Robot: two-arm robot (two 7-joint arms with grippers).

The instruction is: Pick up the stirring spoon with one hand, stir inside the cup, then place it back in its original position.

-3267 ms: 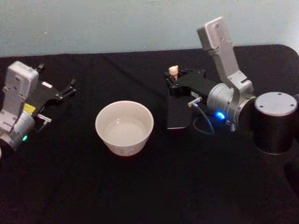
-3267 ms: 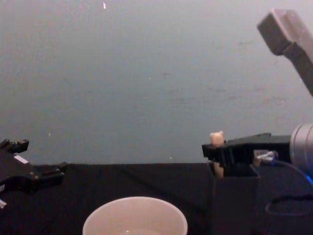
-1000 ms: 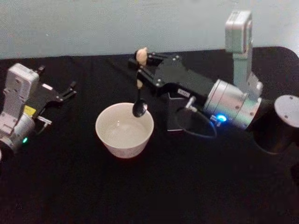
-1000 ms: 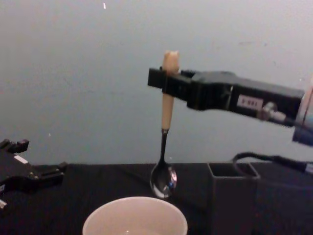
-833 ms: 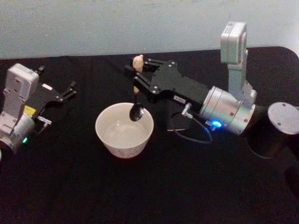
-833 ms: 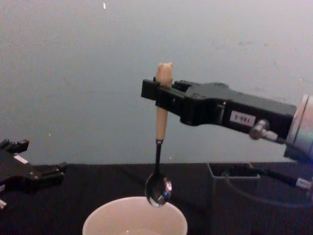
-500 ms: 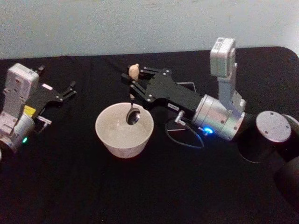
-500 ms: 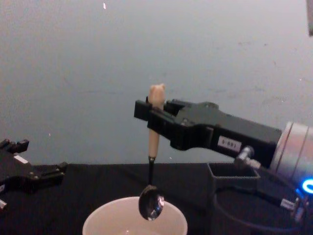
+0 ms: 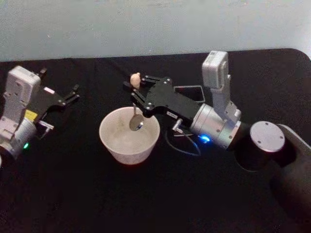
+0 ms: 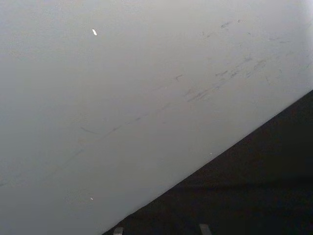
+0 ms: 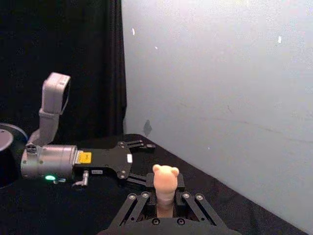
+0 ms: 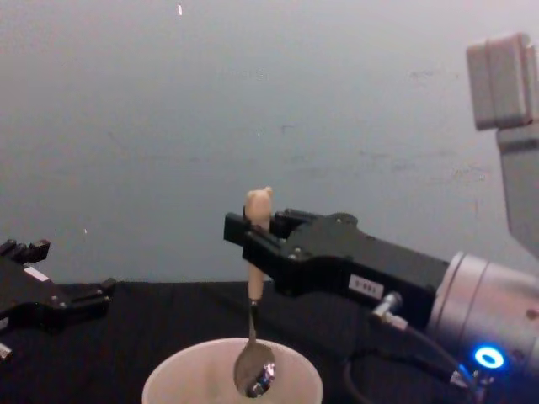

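Right pincer (image 9: 137,90) clamps the stirring spoon (image 9: 134,119) by its handle, upright above the cup (image 9: 112,145) so its bowl dips inside. Left pincer (image 9: 59,83) idles released, well left of it.

In the chest view the bottom edge cut off the cup (image 12: 181,370) just below its rim, and whether it held any liquid could not be told. The right gripper (image 12: 249,240) covered the part of the stirring spoon (image 12: 253,295) handle clamped between its fingers. In the head view the right gripper's body hid most of the box holder (image 9: 189,87), leaving a stretch of rim. The left gripper (image 12: 59,290) ran off the chest view's left edge.
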